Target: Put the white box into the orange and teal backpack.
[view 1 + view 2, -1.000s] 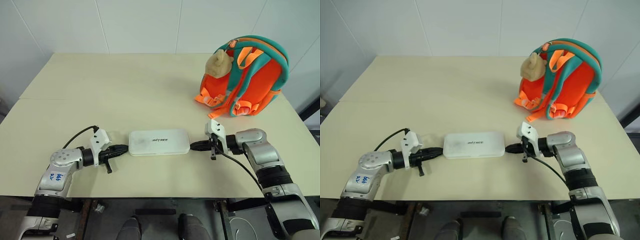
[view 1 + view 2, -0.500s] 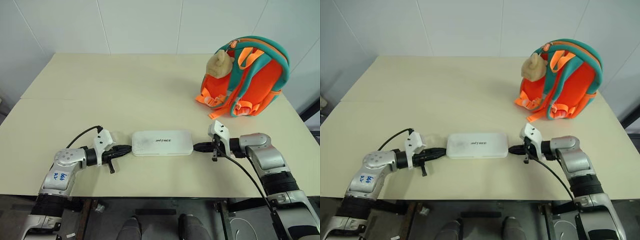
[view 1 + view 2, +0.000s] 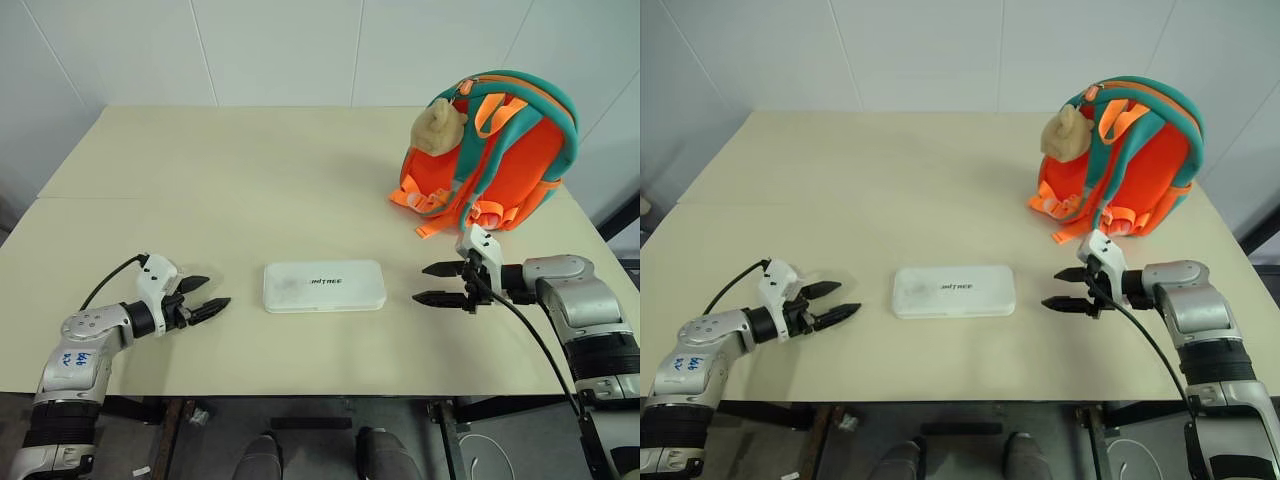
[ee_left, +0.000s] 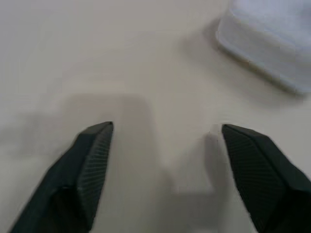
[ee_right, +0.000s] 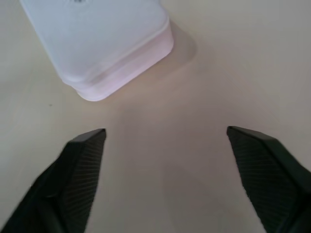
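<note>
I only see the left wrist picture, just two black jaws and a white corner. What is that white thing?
Observer: It is the white box, lying flat on the table, between the left gripper and the right gripper.
Operator: Is the other gripper holding it?
Observer: No. The right gripper's jaws stand open, apart from the box's end.
Operator: Where's the backpack?
Observer: The orange and teal backpack stands upright at the table's far right, beyond the right gripper.
Operator: Is anything hanging on it?
Observer: Yes, a small beige plush bear near its top.
</note>
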`<state>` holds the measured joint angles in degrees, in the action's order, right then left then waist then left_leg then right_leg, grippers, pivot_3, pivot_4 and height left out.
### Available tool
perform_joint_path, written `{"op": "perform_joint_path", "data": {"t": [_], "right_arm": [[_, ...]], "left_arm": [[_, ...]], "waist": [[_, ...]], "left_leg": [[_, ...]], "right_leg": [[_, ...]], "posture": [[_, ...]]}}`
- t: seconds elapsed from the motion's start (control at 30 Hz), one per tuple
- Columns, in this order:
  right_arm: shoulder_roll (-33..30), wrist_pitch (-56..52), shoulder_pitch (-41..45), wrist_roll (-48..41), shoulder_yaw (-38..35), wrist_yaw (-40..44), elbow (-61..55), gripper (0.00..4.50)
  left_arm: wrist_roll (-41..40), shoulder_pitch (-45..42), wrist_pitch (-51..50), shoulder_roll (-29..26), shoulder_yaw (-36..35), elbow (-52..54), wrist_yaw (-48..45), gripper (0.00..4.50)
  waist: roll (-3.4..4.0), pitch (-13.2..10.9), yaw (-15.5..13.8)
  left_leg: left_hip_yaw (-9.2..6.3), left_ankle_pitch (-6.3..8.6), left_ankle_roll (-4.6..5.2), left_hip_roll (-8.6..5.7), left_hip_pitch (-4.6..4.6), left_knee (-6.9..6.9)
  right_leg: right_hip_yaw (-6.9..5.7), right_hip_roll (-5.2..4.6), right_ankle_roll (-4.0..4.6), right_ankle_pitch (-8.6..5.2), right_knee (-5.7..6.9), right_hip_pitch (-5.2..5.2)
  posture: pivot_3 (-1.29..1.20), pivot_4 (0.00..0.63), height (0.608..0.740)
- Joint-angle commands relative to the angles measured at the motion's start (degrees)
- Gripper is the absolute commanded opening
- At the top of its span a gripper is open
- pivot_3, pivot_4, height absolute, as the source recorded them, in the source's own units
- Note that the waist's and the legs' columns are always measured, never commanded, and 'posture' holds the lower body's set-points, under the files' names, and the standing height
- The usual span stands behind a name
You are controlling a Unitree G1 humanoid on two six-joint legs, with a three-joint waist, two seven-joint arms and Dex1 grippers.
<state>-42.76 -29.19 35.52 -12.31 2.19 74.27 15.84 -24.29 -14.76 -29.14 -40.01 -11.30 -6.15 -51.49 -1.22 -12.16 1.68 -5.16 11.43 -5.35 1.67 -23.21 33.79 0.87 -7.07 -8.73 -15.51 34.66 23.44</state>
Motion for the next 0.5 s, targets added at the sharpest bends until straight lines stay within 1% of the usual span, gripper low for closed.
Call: {"op": "perform_joint_path", "data": {"t": [0.03,0.07,0.13,0.2,0.27,0.33,0.43,0.5], "right_arm": [[-1.1,-1.27,1.67,-1.86,0.92,1.89,-4.23,4.5],[-0.81,-1.63,1.93,-1.87,1.24,1.73,-4.28,4.5],[0.4,-0.89,2.67,-0.61,2.65,0.34,-3.37,4.5],[1.26,0.75,3.5,1.66,4.82,-0.91,-2.01,4.5],[1.47,-0.36,4.13,2.11,6.33,-0.72,-1.69,4.5],[1.67,-1.48,4.47,2.22,7.27,-0.82,-1.72,4.5],[1.94,-1.5,4.57,2.73,8.85,-0.53,-1.58,4.5],[2.48,-2.08,4.73,2.0,9.38,0.14,-2.03,4.5]], "left_arm": [[-6.12,-1.15,-12.26,-1.44,1.03,2.04,-3.43,4.45],[-6.35,-2.3,-13.03,-0.86,0.91,1.15,-2.81,4.45],[-7.57,-6.83,-14.88,2.15,-0.38,-3.03,-0.23,4.45],[-12.34,-11.13,-22.25,4.64,-2.11,-5.39,-0.33,4.45],[-10.82,-12.58,-23.41,5.17,0.28,-5.74,-0.01,4.45],[-11.09,-13.43,-26.6,5.44,2.23,-6.55,-0.73,4.45],[-8.2,-15.43,-27.97,5.66,4.93,-8.54,1.47,4.45],[-8.09,-17.92,-30.28,6.19,6.09,-10.01,1.98,4.45]], "waist": [[0.01,0.0,0.03],[0.01,0.0,0.01],[0.01,0.0,-0.09],[-0.02,-0.01,-0.3],[-0.04,0.0,-0.11],[-0.04,0.0,-0.09],[-0.03,0.0,-0.1],[-0.03,0.01,-0.11]], "left_leg": [[0.0,0.0,0.0,0.0,0.01,0.0],[0.0,0.0,0.0,0.0,0.02,0.01],[0.0,0.0,0.0,0.0,0.03,0.04],[-0.01,-0.03,0.04,0.0,0.02,0.08],[-0.02,-0.06,0.05,0.0,-0.05,0.13],[0.0,-0.06,0.04,0.0,-0.07,0.13],[-0.01,-0.04,0.04,0.0,-0.05,0.05],[0.0,-0.04,0.04,-0.01,-0.03,0.04]], "right_leg": [[-0.01,0.0,0.0,0.0,0.01,0.0],[0.0,0.0,0.0,0.0,0.01,-0.01],[-0.01,0.0,0.02,0.02,0.01,-0.02],[-0.03,0.0,0.01,0.09,-0.02,-0.06],[-0.04,0.0,-0.03,0.21,-0.12,-0.07],[-0.01,0.0,-0.06,0.24,-0.19,-0.06],[-0.02,0.01,-0.06,0.24,-0.14,-0.04],[-0.01,0.01,-0.06,0.24,-0.12,-0.05]], "posture": [[0.0,0.15,0.74],[0.0,0.15,0.74],[0.0,0.15,0.74],[0.0,0.15,0.74],[0.0,0.15,0.74],[0.0,0.15,0.74],[0.0,0.15,0.74],[0.0,0.15,0.74]]}}
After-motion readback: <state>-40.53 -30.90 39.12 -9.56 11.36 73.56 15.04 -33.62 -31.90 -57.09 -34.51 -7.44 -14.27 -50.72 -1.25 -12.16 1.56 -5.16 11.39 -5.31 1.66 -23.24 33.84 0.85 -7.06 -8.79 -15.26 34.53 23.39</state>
